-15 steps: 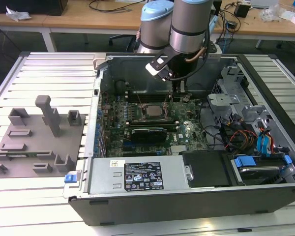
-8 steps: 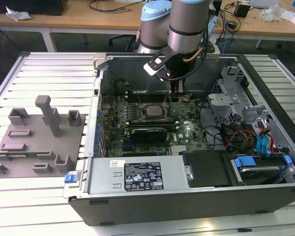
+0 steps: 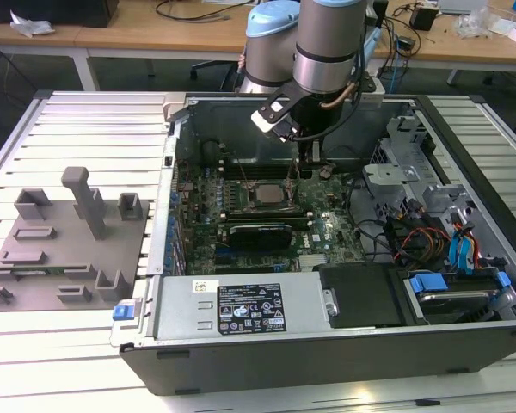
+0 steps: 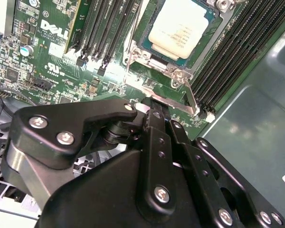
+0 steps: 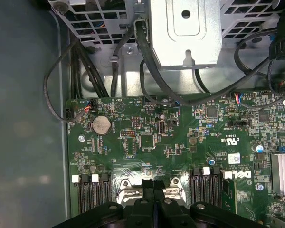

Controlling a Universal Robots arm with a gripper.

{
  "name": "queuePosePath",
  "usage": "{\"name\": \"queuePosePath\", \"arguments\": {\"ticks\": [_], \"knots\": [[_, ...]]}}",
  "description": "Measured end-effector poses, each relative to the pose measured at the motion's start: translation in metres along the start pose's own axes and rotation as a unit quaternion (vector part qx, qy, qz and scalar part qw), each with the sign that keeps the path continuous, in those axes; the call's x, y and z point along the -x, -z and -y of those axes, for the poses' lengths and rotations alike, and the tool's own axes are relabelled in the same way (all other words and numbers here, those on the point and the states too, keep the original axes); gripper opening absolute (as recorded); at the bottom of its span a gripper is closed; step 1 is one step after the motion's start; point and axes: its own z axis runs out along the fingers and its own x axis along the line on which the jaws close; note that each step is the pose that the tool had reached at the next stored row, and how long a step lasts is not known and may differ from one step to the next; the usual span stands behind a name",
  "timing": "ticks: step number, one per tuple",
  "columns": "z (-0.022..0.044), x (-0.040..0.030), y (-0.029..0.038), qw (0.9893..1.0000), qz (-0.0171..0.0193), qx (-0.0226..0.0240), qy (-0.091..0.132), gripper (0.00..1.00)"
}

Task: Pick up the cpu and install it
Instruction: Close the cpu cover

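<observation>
We see a silver-grey arm (image 3: pixel 325 52) with a pale blue joint cap (image 3: pixel 271 21), a black wrist cable (image 3: pixel 327 131), and a black gripper (image 4: pixel 149 102) studded with silver screws (image 4: pixel 161 194).

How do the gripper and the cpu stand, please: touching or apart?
Apart. In the second wrist view the gripper ends short of the cpu, with socket frame between.

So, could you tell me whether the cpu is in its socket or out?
In: the cpu lies flat inside the socket frame on the green board, apart from the end effector.
</observation>
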Motion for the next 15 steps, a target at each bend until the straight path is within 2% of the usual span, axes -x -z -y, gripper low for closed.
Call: {"name": "queuePosePath", "arguments": {"ticks": [15], "knots": [[0.0014, 0.0001, -0.0001, 1.0, 0.0, 0.0, 0.0, 0.11]]}}
